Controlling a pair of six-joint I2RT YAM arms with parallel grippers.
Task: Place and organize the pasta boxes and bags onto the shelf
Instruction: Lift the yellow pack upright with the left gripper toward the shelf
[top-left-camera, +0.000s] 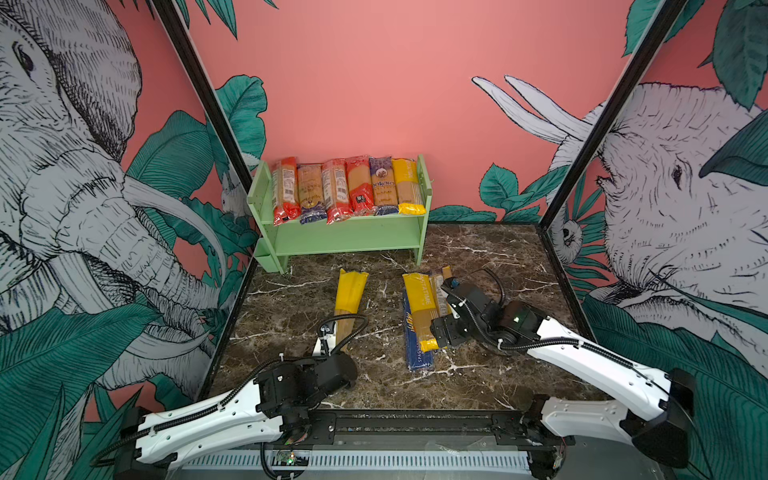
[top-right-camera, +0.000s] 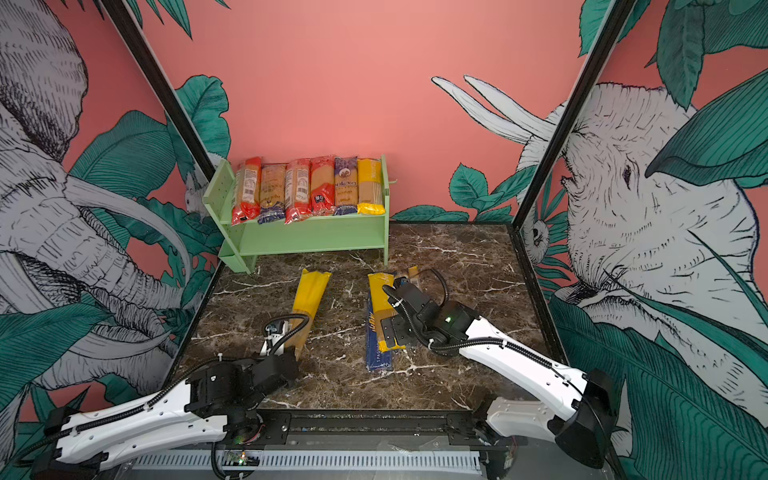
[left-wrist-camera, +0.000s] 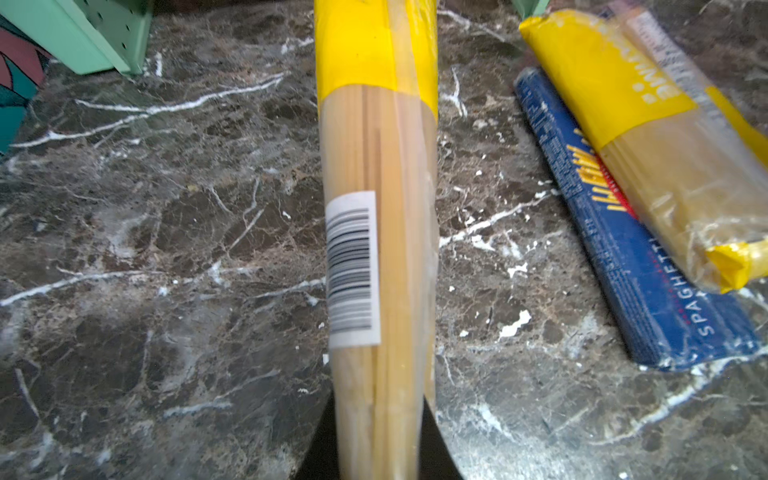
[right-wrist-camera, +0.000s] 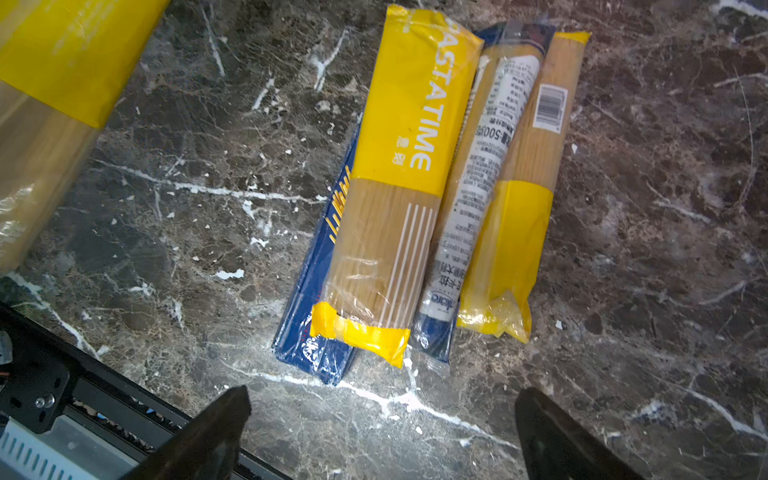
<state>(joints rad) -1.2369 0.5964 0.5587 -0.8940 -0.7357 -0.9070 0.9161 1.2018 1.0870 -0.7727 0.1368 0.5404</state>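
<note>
Well, the dark marble tabletop (top-left-camera: 291, 316) sits between elephant-mural walls (top-left-camera: 62, 166); left fingers (left-wrist-camera: 320, 453) pinch a yellow-ended pack (left-wrist-camera: 374, 166), right fingers (right-wrist-camera: 208, 440) spread wide over a heap (right-wrist-camera: 399, 187), perhaps four packs.

A pale mint-green two-tier shelf (top-left-camera: 345, 239) stood at the back of the marble tabletop (top-left-camera: 291, 332). Six spaghetti packs (top-left-camera: 348, 189) lay side by side on its top board, with red, dark-blue and yellow ends. In front, a yellow-ended pack (top-left-camera: 351, 291) pointed toward the shelf, its near end pinched in the left gripper (left-wrist-camera: 378, 436). To its right, a PASTATIME pack (right-wrist-camera: 399, 174) lay partly on a dark-blue pack (right-wrist-camera: 307, 324). A white-labelled pack (right-wrist-camera: 478, 187) and a yellow-banded pack (right-wrist-camera: 519, 232) touched alongside.
</note>
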